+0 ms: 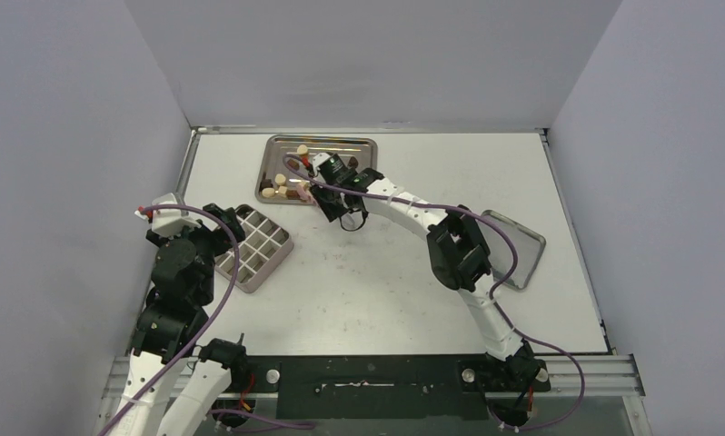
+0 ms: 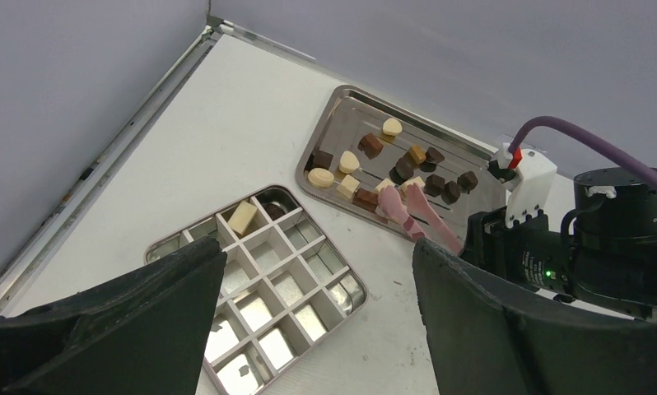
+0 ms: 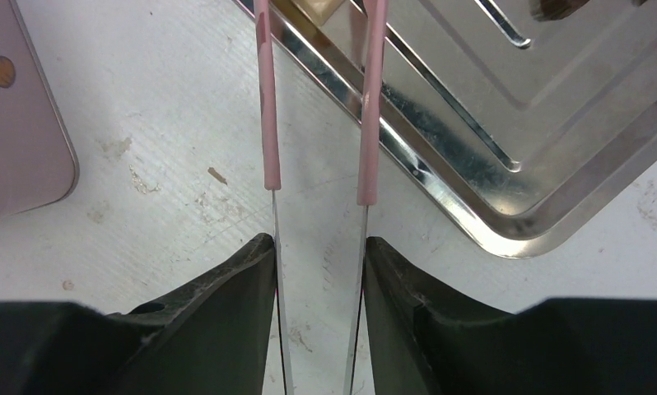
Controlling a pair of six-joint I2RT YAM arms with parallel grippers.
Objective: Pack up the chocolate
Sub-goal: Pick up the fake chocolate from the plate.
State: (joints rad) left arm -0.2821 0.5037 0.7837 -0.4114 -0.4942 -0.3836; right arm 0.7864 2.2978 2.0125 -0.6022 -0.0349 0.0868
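Observation:
Several pieces of chocolate (image 2: 403, 164), dark, mid brown and cream, lie on the steel tray (image 2: 342, 99) at the back of the table (image 1: 282, 186). My right gripper (image 3: 319, 247) is shut on the pink tongs (image 3: 267, 123), pressing their two metal arms. The tong tips (image 2: 399, 202) reach over the tray's near edge among the pieces; I cannot tell whether they hold one. The divided tin (image 2: 259, 280) holds a cream piece (image 2: 243, 216) and a dark piece (image 2: 272, 210) in its far cells. My left gripper (image 2: 317, 329) hangs open at the tin's left side with nothing in it.
The tin's lid (image 1: 513, 245) lies at the right side of the table behind the right arm's elbow. A pink printed tin side (image 3: 20, 140) shows at the left of the right wrist view. Grey walls enclose the table on three sides.

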